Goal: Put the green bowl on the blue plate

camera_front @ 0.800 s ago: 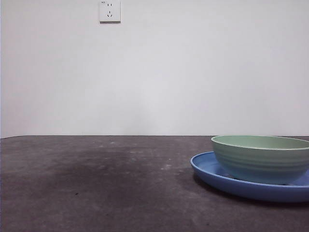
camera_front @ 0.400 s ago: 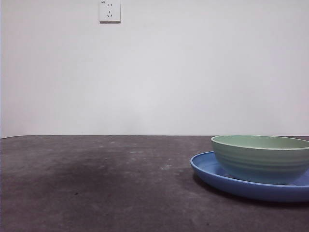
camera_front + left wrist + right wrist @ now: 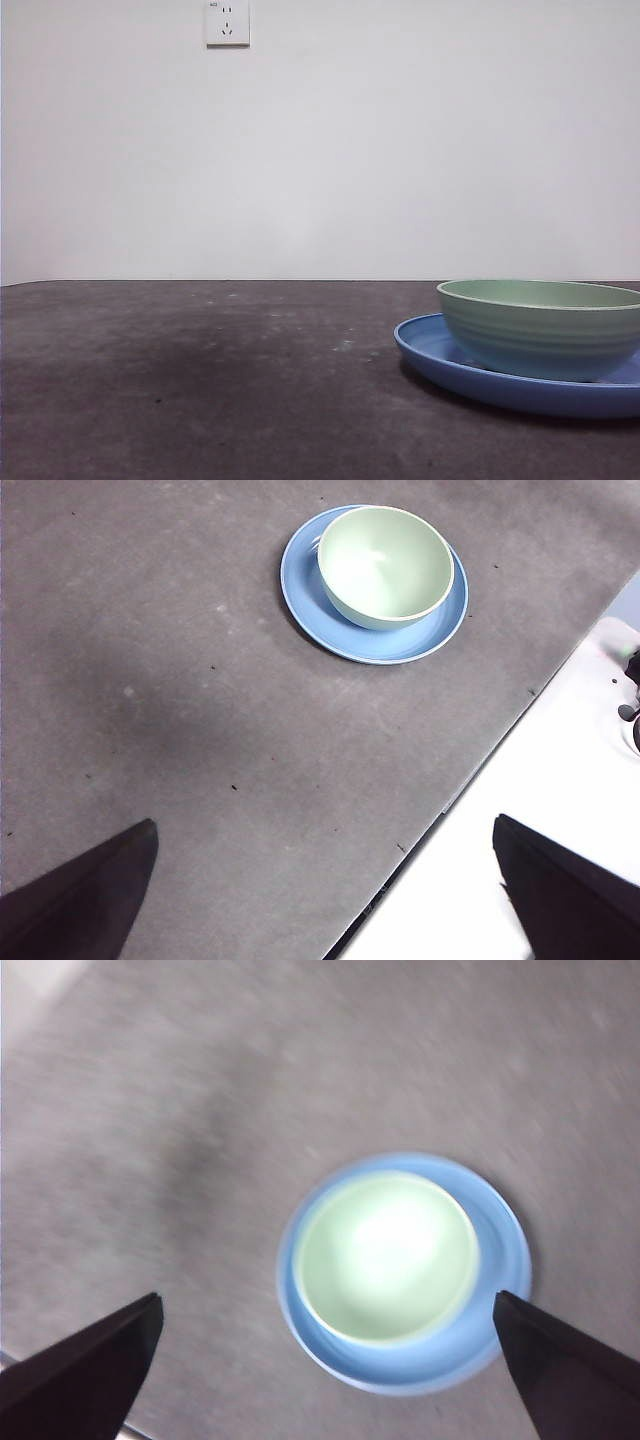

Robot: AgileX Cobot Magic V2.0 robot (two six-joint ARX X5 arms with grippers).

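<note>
The pale green bowl (image 3: pixel 545 325) rests upright inside the blue plate (image 3: pixel 430 350) at the right of the front view. From the left wrist view the green bowl (image 3: pixel 385 565) sits a little off centre on the blue plate (image 3: pixel 300 590), far from my left gripper (image 3: pixel 325 885), which is open and empty. My right gripper (image 3: pixel 325 1360) hangs well above the green bowl (image 3: pixel 388 1257) and the blue plate (image 3: pixel 495 1222), open with nothing between its jaws. That view is blurred. Neither arm shows in the front view.
The dark grey tabletop (image 3: pixel 200 380) stretches left of the plate. A white wall with a socket (image 3: pixel 227 22) stands behind. In the left wrist view the table's edge (image 3: pixel 480 770) borders a white surface.
</note>
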